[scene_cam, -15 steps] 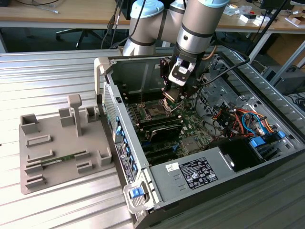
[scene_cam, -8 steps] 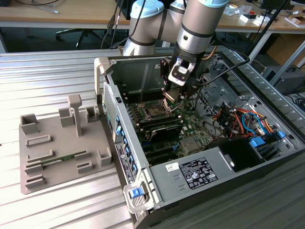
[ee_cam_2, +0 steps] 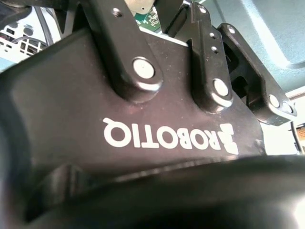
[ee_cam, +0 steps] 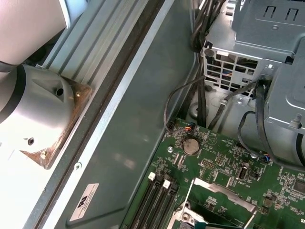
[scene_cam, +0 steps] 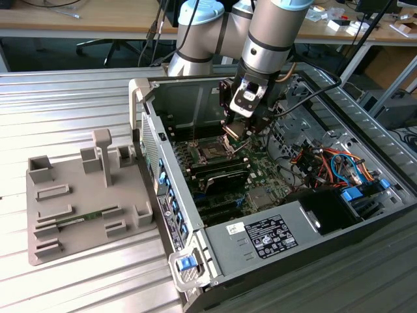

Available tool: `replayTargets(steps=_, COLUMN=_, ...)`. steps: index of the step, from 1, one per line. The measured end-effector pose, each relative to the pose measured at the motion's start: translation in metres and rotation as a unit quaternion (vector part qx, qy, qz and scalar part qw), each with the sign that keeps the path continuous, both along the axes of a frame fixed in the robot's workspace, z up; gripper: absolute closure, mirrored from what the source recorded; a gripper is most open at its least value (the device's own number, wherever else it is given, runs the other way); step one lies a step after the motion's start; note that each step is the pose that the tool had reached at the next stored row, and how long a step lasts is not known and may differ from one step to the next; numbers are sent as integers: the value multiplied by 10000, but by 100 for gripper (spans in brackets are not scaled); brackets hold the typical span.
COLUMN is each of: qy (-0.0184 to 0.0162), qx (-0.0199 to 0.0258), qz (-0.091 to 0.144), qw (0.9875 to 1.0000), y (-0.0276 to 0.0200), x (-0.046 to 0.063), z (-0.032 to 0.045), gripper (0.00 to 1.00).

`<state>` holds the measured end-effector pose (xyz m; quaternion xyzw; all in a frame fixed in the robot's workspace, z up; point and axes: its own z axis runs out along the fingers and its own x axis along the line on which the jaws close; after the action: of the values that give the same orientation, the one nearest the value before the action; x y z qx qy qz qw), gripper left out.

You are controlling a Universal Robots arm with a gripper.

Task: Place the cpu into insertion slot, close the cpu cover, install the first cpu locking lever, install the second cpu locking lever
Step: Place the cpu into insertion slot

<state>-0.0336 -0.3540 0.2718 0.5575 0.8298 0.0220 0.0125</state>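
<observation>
Grips cpu (scene_cam: 230, 132), tilted, in clamped gripper (scene_cam: 234, 128) just over board (scene_cam: 259, 173). Hangs at one o'clock of slot (scene_cam: 214, 154) in exterior view. Shows cover (ee_cam: 224, 192) raised in first wrist view.

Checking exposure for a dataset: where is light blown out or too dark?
Exterior view: daylight glares off the ribbed table, computer case interior shaded. First wrist view: the arm is blown out white. Second wrist view: gripper dark against a bright background.

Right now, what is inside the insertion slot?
In the exterior view, the insertion slot shows a dark centre inside its silver rim, so it looks empty. The gripper hangs close above and hides part of the green board behind it.
</observation>
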Motion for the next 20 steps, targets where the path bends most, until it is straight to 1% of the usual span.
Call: replayTargets(steps=20, qy=0, qx=0, qz=-94, qw=10000, y=0, x=0, z=-3, gripper=45)
